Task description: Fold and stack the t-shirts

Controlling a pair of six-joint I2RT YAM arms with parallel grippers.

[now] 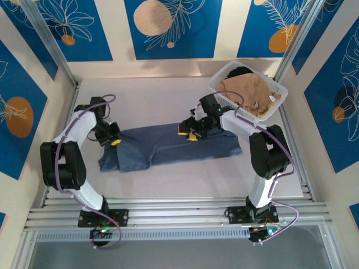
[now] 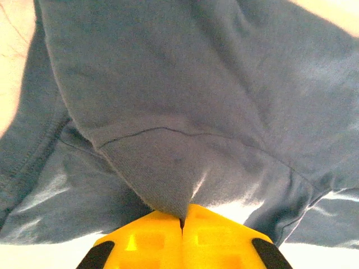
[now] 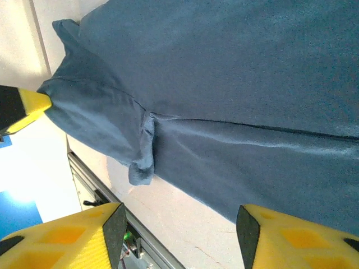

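Now left hand (image 2: 182,221) pinches an edge of the blue t-shirt (image 1: 168,147); right hand (image 3: 179,219) gapes over it

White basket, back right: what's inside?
A crumpled tan t-shirt and a black cloth fill the white lattice basket. The basket floor and anything lying beneath the shirt are covered, so I cannot tell.

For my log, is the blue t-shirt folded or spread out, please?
Partly folded: the blue t-shirt lies as a long strip, layers overlapping; left claw pinches one end.

arms (image 1: 84,126): white links, blk joints
cables (image 1: 109,97): purple, looped along each arm
fingers (image 2: 219,241): yellow plastic, blk patches
bases (image 1: 104,217): blk, green LEDs
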